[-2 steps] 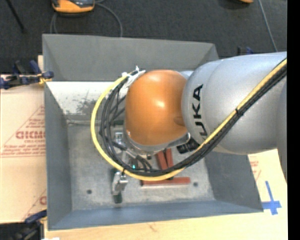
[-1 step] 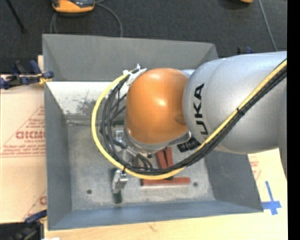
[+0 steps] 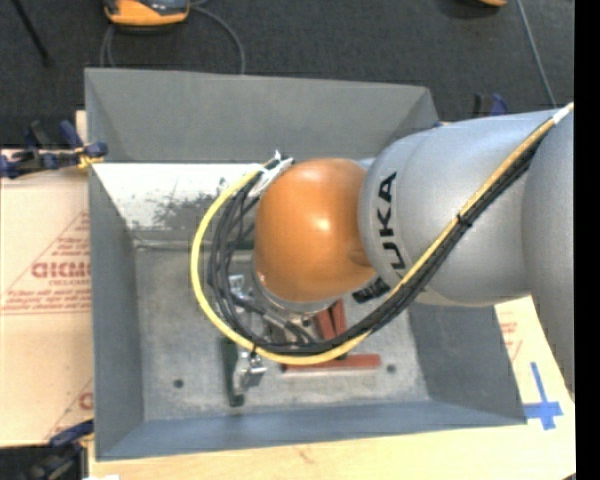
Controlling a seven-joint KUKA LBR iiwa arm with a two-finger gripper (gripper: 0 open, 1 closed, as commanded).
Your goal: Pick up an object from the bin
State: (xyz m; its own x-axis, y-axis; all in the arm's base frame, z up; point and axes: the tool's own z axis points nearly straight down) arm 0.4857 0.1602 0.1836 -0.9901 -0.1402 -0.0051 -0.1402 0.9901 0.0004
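Your arm (image 3: 470, 218) comes in from the right and covers most of the right half of the bin (image 3: 115, 298), a grey metal box with sloped walls and a scuffed floor. The orange cover (image 3: 305, 228) at the wrist sits over the middle of the floor. A bundle of yellow and black cables (image 3: 205, 268) rings its left and lower sides.

Below the cover, toward the front wall, you see the claw (image 3: 248, 366) as a small patch of bright metal low over the floor, left of centre. Whether it is open or closed cannot be told, because the cover and cables hide most of it. Nothing can be confirmed in its grip.

Three things lie close to it:

- **Dark green piece:** A slim dark green piece (image 3: 234, 383) lies on the floor at the claw's lower left edge. It is touching the claw or just beside it; contact cannot be settled from this angle.
- **Red bar:** A long flat red bar (image 3: 345, 364) lies along the front of the floor, to the right of the claw. Its left end passes under the yellow cable.
- **Red-brown piece:** A red-brown piece (image 3: 330, 320) shows above the bar, mostly under the wrist. Its shape is not readable.

The floor to the left of the claw shows dark specks and scuffing.
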